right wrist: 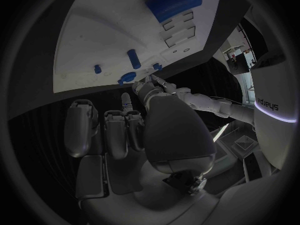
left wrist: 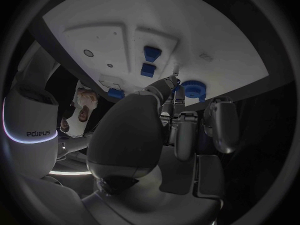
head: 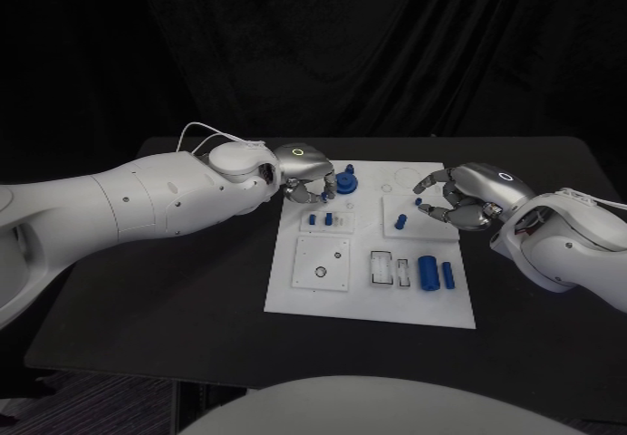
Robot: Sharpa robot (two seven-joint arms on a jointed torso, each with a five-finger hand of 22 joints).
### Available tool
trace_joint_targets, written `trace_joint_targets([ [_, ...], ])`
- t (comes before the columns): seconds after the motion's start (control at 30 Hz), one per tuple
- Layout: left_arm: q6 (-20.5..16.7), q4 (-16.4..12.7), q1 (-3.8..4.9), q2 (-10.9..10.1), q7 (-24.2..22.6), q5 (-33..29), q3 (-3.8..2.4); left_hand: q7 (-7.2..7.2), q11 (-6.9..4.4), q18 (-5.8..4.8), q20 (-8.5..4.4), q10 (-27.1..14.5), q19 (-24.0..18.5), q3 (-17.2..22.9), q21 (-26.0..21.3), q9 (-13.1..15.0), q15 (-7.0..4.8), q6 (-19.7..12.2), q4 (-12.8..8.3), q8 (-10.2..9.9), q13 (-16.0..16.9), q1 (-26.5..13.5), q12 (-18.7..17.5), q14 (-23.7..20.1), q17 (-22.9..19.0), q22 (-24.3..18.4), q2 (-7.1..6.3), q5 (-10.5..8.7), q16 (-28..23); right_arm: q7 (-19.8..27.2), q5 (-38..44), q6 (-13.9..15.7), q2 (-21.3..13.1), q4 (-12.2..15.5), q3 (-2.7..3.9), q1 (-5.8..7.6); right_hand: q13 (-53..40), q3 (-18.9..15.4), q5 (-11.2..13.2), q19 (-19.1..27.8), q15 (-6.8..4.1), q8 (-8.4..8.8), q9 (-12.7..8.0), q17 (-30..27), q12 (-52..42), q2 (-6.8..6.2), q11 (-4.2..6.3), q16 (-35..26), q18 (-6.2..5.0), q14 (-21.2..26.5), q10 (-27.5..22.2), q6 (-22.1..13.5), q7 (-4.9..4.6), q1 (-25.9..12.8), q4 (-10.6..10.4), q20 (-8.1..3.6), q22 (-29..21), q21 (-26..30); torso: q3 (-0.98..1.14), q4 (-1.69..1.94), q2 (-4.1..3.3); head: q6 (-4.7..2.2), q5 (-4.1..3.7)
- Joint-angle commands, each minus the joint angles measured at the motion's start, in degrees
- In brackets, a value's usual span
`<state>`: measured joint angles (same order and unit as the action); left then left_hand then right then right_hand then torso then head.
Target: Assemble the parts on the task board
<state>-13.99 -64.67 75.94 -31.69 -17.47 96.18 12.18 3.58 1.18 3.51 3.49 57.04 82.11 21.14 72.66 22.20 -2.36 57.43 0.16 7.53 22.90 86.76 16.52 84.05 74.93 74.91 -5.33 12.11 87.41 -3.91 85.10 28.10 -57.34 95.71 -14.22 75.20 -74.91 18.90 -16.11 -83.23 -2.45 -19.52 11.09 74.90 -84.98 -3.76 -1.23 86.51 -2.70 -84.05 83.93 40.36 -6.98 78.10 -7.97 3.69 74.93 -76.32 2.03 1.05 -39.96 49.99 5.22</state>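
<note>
White task board [head: 372, 304] mid-table, my left hand [head: 303, 174] at its far edge, fingertips on a small blue piece beside the round blue part [head: 346, 184], my right hand [head: 464, 198] curled over the board, grip unclear.

The right hand [right wrist: 134, 130] rises from the foreground, palm dark and fingers [right wrist: 81, 127] reaching toward the edge of the white task board [right wrist: 94, 40], with nothing visibly held between them. On the board, a small blue peg [right wrist: 97, 69] stands near the edge, and beside it lies a longer blue cylinder [right wrist: 134, 58]. A round blue part [right wrist: 128, 77] sits right at the board's edge, just past the fingertips. Further along, there's a large blue block [right wrist: 174, 1], with a row of white slotted fixtures [right wrist: 178, 29] next to it. Coming in from the far side, the left hand [right wrist: 153, 85] closes its fingers near that round blue part, though whether they touch is hard to tell.
</note>
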Motion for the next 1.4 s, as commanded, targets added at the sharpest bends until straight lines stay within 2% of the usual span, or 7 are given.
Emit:
trace_joint_targets([
  [0.03, 1.7, 0.3, -0.28, 0.4, 0.1, 0.1, -0.04, 0.00, -0.07, 0.31, -0.06, -0.3, -0.3, 0.3, -0.3, -0.1, -0.27, -0.5, 0.0, -0.3, 0.0, 0.2, -0.3, 1.0, 5.4, 10.1, -0.11, -0.11, -0.3, -0.7, 0.0, -0.3, 0.0, 0.1, 0.04, 0.02, -7.5, 0.3, -0.1, 0.1, 0.00, 0.25, -0.1, 10.3, 0.2, 0.04, 0.02, -0.2, -0.57, -4.3, 0.2, 0.5, -0.05, -0.2, 0.1, 0.20, 10.7, 0.2, 0.16, -0.12, -0.03, 0.01, -0.01],
  [0.23, 2.0, 0.8, -0.62, 0.8, 0.2, 0.1, -0.04, 0.01, -0.05, 0.31, -0.06, -0.4, -0.3, 0.4, -0.4, -0.1, -0.24, -0.5, 0.0, -0.4, -0.1, 0.3, -0.5, 1.0, 5.3, 10.1, -0.11, -0.07, -0.4, -0.8, 0.0, -0.4, 0.0, 0.1, 0.04, 0.02, -7.5, 0.3, -0.1, 0.1, 0.00, 0.25, -0.1, 10.3, 0.2, 0.04, 0.02, -0.2, -0.57, -4.3, 0.2, 0.5, -0.05, -0.2, 0.1, 0.20, 10.7, 0.2, 0.21, 0.05, 0.03, 0.01, -0.28],
  [0.37, 1.9, 1.0, -0.70, 1.0, 0.2, 0.1, -0.04, 0.01, -0.06, 0.31, -0.06, -0.4, -0.3, 0.4, -0.4, -0.1, -0.24, -0.5, 0.0, -0.4, -0.2, 0.4, -0.6, 1.0, 5.3, 10.1, -0.11, -0.04, -0.4, -0.8, 0.0, -0.5, -0.1, 0.1, 0.04, 0.02, -7.5, 0.3, -0.1, 0.1, 0.00, 0.25, -0.1, 10.3, 0.2, 0.04, 0.02, -0.2, -0.57, -4.3, 0.2, 0.5, -0.05, -0.2, 0.1, 0.20, 10.7, 0.2, 0.21, -0.03, 0.06, 0.01, -0.17],
  [0.63, 1.7, 1.1, -0.78, 1.1, 0.3, 0.1, -0.04, -0.01, -0.06, 0.33, -0.06, -0.4, -0.3, 0.5, -0.5, -0.1, -0.23, -0.6, -0.1, -0.5, -0.3, 0.5, -0.7, 0.9, 5.3, 10.0, -0.10, 0.04, -0.4, -0.8, 0.0, -0.5, 0.0, 0.0, 0.04, 0.01, -7.5, 0.4, -0.2, 0.1, 0.00, 0.27, -0.1, 10.3, 0.2, 0.09, 0.01, -0.3, -0.58, -4.3, 0.2, 0.5, -0.05, -0.2, 0.2, 0.20, 10.7, 0.2, 0.09, -0.14, 0.08, 0.01, -0.09],
  [1.03, 1.5, 1.3, -0.93, 1.2, 0.6, 0.1, -0.04, 0.00, -0.02, 0.33, -0.07, -0.5, -0.4, 0.7, -0.5, -0.1, -0.22, -0.6, -0.2, -0.6, -0.5, 0.7, -0.9, 0.9, 5.2, 10.0, -0.12, 0.23, -0.4, -0.8, 0.0, -0.5, -0.1, 0.1, 0.04, 0.01, -7.5, 0.4, -0.2, 0.1, 0.00, 0.27, -0.1, 10.3, 0.2, 0.09, 0.01, -0.3, -0.58, -4.3, 0.2, 0.5, -0.05, -0.2, 0.2, 0.20, 10.7, 0.2, 0.21, -0.12, 0.22, 0.01, -0.28],
  [1.4, 2.1, 2.0, -1.16, 1.6, 1.0, 0.1, -0.04, 0.04, 0.04, 0.39, -0.08, -0.3, -0.5, 0.9, -0.8, -0.1, -0.19, -0.6, -0.3, -0.7, -0.6, 1.0, -0.9, 0.8, 5.1, 10.0, -0.12, 0.44, -0.5, -0.9, 0.0, -0.6, 0.0, 0.1, 0.04, 0.01, -7.5, 0.5, -0.2, 0.1, 0.01, 0.27, -0.2, 10.3, 0.2, 0.09, 0.01, -0.2, -0.59, -4.3, 0.2, 0.5, -0.05, -0.1, 0.2, 0.20, 10.7, 0.2, 0.19, -0.14, 0.22, 0.01, -0.26],
])
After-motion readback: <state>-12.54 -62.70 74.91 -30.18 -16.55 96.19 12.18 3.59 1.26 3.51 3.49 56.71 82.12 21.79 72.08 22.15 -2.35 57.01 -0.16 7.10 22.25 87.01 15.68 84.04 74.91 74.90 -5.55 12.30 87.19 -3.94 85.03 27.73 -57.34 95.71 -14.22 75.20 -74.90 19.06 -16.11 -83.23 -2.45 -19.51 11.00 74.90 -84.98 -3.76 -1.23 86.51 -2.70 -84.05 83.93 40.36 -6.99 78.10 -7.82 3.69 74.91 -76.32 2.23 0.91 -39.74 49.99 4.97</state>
